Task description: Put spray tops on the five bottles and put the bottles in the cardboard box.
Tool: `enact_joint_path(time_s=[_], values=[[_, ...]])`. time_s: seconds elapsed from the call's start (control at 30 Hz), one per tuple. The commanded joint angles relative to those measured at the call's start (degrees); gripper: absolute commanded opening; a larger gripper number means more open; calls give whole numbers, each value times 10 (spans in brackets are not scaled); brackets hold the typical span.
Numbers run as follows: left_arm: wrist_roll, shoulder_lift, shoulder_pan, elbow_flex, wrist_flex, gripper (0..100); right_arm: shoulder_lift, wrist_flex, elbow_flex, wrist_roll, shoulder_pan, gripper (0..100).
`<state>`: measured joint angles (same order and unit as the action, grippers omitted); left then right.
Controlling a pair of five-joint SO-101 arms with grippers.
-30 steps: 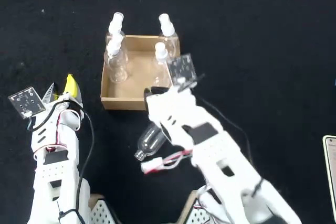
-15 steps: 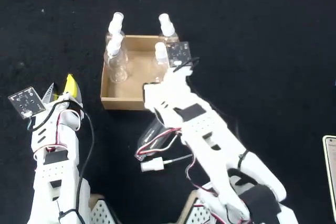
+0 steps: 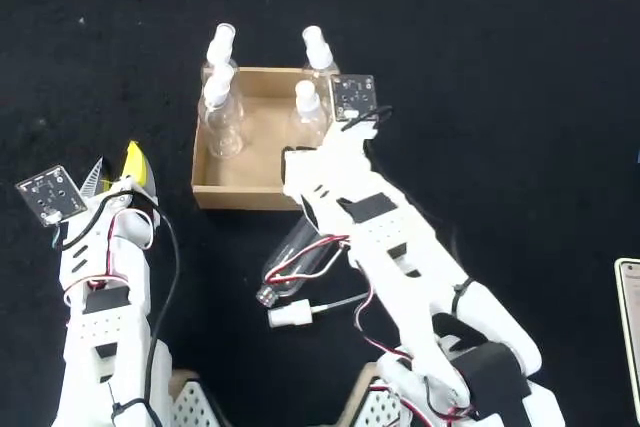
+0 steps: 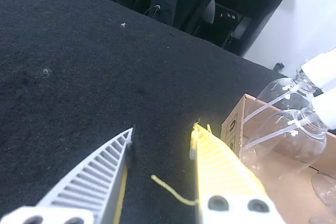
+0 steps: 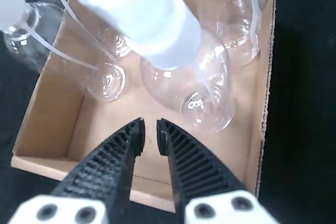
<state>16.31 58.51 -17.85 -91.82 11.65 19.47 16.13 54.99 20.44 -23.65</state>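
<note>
Left tool (image 4: pixel 163 129): at the near left, above the black worktop (image 3: pixel 520 97) and well left of the box. Its grey and yellow fingers are partly open with nothing between them.
Cardboard box (image 3: pixel 232 196): left of centre on the far half of the worktop, open side up.
Capped bottles: four clear bottles stand upright in the box, each with a white spray top. Two are on its left side (image 3: pixel 222 117) (image 3: pixel 219 47) and two on its right (image 3: pixel 308 112) (image 3: pixel 318 52).
Loose bottle (image 3: pixel 296 261): lies on its side on the worktop just near of the box. It has no top, and its open neck points near-left.
Spray top (image 3: pixel 290 315): lies on the worktop just near of the loose bottle's neck, its thin tube trailing right.
Right tool (image 5: pixel 149 126): over the near part of the box interior. Its black fingers are nearly together, a narrow gap between them, gripping nothing.
</note>
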Motion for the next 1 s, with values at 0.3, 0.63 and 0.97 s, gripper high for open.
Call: enact_joint_path(time_s=[0.3, 0.63, 0.97], values=[[2, 5, 1, 13, 16, 159, -3, -18, -31, 4, 51, 10], [2, 5, 1, 13, 16, 159, 2, 15, -34, 4, 21, 10], [2, 5, 1, 13, 16, 159, -5, -11, -28, 4, -3, 10]])
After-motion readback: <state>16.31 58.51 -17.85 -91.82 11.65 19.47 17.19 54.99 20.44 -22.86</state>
